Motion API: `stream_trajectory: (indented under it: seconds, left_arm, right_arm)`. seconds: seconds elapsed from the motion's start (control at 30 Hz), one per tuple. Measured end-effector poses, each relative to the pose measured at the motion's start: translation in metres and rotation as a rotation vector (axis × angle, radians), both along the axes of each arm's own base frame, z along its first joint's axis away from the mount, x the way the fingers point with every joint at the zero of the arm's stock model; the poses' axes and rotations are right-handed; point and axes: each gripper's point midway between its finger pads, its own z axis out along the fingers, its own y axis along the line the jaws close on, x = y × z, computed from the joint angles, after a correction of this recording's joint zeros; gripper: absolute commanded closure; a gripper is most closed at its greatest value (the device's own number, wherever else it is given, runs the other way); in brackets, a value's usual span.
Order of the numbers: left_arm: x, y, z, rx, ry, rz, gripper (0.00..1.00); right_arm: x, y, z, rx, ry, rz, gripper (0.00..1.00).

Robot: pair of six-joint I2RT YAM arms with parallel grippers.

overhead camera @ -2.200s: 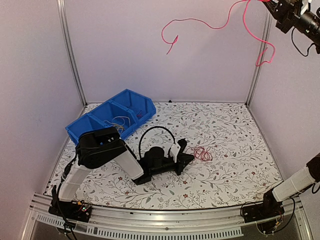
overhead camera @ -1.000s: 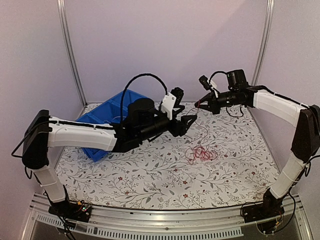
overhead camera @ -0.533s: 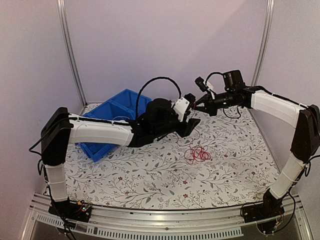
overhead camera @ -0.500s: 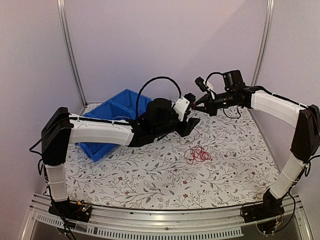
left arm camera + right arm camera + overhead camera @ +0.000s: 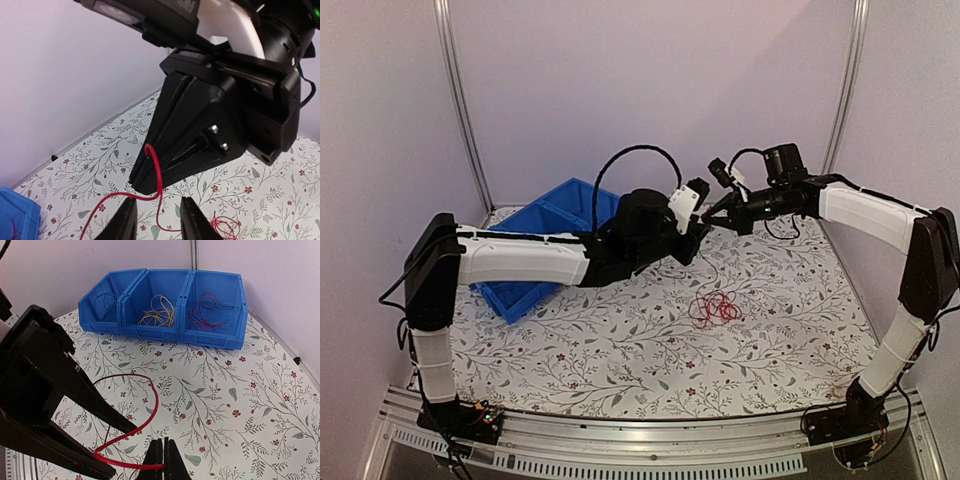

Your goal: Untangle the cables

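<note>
My right gripper [image 5: 163, 462] is shut on a red cable [image 5: 152, 407], pinching one end of it above the table. From there the cable curls round and drops to a red tangle [image 5: 715, 308] lying on the table. My left gripper [image 5: 159, 222] sits just below and in front of the right gripper [image 5: 711, 216]. Its jaws stand apart, with a strand of the red cable [image 5: 160, 190] running between them and a gap on each side. In the right wrist view the left gripper's black fingers [image 5: 75, 385] fill the left side.
A blue bin [image 5: 165, 332] with three compartments stands at the back left. It holds a dark cable [image 5: 106, 300], a yellow one [image 5: 159, 314] and a red one [image 5: 205, 310]. The left arm [image 5: 520, 262] stretches across in front of the bin [image 5: 570, 190].
The left gripper has moved up and right, close under the right gripper, and its jaws have widened around the red strand. The right gripper has stayed shut and moved well down and left.
</note>
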Motion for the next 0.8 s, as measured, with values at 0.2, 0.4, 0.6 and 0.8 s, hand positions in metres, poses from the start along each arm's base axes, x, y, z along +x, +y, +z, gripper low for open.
stream_trajectory:
  seconds: [0.2, 0.4, 0.6, 0.8]
  left_arm:
    - [0.004, -0.001, 0.014, 0.0, -0.027, 0.013, 1.0]
    - [0.005, 0.001, 0.012, 0.031, -0.047, 0.018, 1.0]
    - [0.002, 0.009, 0.001, 0.08, -0.055, 0.014, 1.0]
    - [0.013, 0.035, 0.02, 0.082, -0.082, 0.049, 1.0]
  right_arm:
    - [-0.001, -0.001, -0.005, -0.005, 0.008, 0.001, 1.0]
    - [-0.003, -0.001, -0.008, -0.01, 0.011, 0.004, 1.0]
    - [-0.004, -0.002, -0.014, -0.019, 0.015, 0.009, 0.79]
    - [-0.011, -0.002, -0.016, -0.025, 0.014, 0.044, 0.37]
